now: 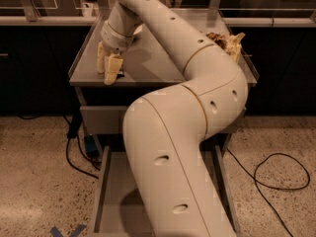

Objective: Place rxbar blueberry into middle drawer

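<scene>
My gripper is down on the left front corner of the grey counter top, at the end of the big white arm that reaches across the view. A small dark sliver lies on the counter right beside the gripper; it may be the rxbar blueberry, but most of it is hidden. Below the counter an open drawer is pulled out toward me, with the arm's thick link covering most of its inside. A closed drawer front sits above it.
A brown-and-yellow crinkled chip bag lies at the counter's right side. Black cables run over the speckled floor at left and right. Dark cabinets stand on both sides, with a back shelf behind.
</scene>
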